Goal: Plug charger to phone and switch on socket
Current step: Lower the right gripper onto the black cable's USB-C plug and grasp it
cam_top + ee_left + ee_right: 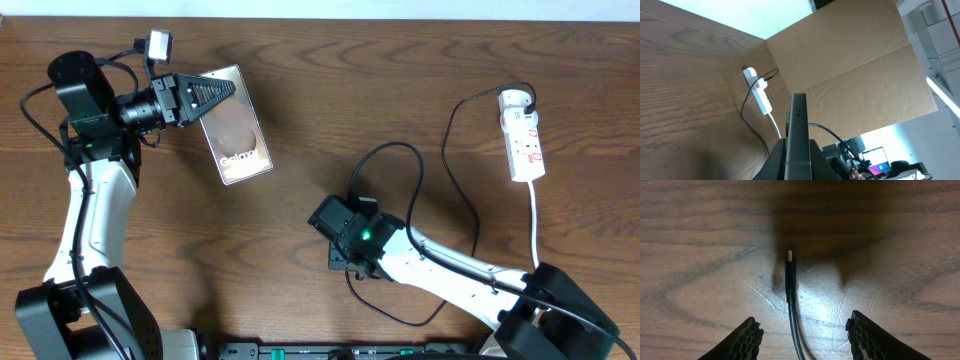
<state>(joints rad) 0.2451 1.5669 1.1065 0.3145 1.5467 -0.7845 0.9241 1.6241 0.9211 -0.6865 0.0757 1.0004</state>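
While the left gripper (205, 97) is closed on the phone (235, 125), the device is held at the upper left of the table (300, 60), with its glossy brown-gold face turned up towards the overhead camera and its long sides set diagonally. The grip is taken at the phone's upper end. In the left wrist view the phone is seen edge-on as a thin dark strip rising from between the fingers; its lower end does not touch the wood. The right gripper (804, 322) is found wide open and pointed down at the table near the middle of the work area, its two fingers (747, 340) set well apart and holding nothing. The charger cable (794, 322) is observed lying on the wood between those fingers, touched by neither, and its connector tip (790, 267) rests flat just beyond them. The phone and the connector tip are well apart. The power strip (523, 135) is located at the far right of the table, with its rounded end furthest from the robot and small red marks along its face. A black plug (527, 97) is seated at that rounded end, and the thin black cable is traced from it in loose loops back towards the right arm. A white cord (535, 225) runs from the strip's other end towards the near edge. A cardboard panel (855, 65) is recorded beyond the strip in the left wrist view.
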